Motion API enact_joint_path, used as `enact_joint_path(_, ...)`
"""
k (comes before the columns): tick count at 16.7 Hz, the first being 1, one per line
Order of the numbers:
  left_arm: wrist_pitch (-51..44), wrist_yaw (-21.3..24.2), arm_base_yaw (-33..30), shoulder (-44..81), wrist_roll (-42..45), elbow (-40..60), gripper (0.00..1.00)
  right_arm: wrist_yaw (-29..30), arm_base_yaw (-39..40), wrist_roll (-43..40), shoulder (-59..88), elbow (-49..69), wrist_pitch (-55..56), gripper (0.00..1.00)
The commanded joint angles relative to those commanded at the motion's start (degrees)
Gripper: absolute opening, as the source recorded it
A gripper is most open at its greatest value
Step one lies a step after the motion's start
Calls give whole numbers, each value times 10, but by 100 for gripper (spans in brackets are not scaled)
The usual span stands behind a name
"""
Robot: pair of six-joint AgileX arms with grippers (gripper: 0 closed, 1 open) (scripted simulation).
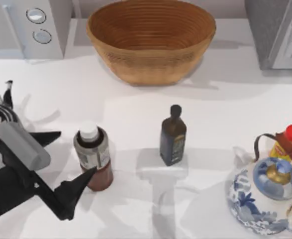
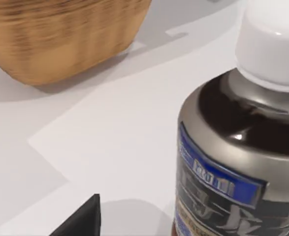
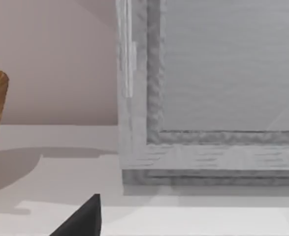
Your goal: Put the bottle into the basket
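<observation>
Overhead camera plus two wrist cameras.
Top view looks down; both low wrist views share the basket (image 1: 150, 40).

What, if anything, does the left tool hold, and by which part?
Nothing yet. The left tool, fingers open, is still beside the bottle without closing on it.

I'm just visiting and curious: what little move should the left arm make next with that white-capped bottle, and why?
Probably move the left tool forward around the bottle. Its open fingers are still short of the upright bottle, not yet pinching it, and the basket waits farther back.
</observation>
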Motion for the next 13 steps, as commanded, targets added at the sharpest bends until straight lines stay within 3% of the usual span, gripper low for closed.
enact_joint_path(7,93,-42,-48,158,-16,70,100,0,0,0,0,0,0,100)
enact_joint_path(13,214,-84,-95,273,-31,72,100,0,0,0,0,0,0,100)
